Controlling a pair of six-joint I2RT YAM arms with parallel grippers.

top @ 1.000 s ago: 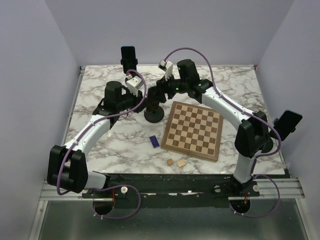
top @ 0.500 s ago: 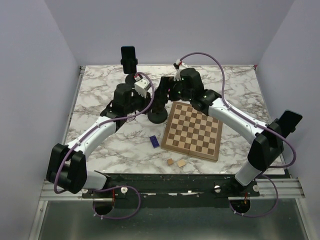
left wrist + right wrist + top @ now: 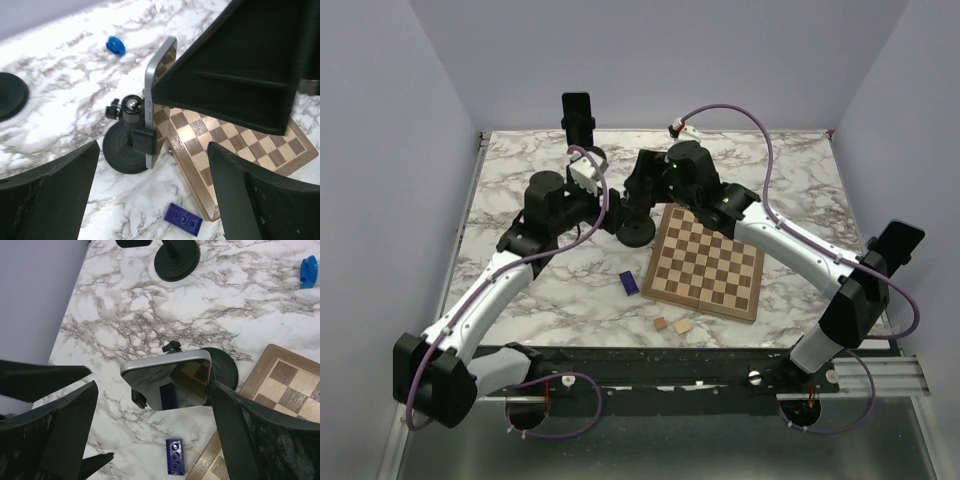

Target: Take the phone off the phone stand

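**Phone in its stand, both grippers spread wide**

On the left, the left gripper (image 3: 153, 146) hangs beside the stand with its jaws far apart and nothing in them. Its wrist view shows the phone edge-on.

The phone (image 3: 167, 380) sits in the clamp of the phone stand (image 3: 125, 147). The stand's round black base rests on the marble table (image 3: 790, 160), near the far left corner of the chessboard (image 3: 705, 262).

The right gripper (image 3: 154, 385) is over the phone with its jaws fully spread, one finger on each side of it. There is a clear gap at one finger. At the other I cannot tell whether it touches. It has hold of nothing.

A blue brick (image 3: 630, 284) lies just beside the board's left edge. Two small wooden cubes (image 3: 660, 324) lie near the board's front edge.
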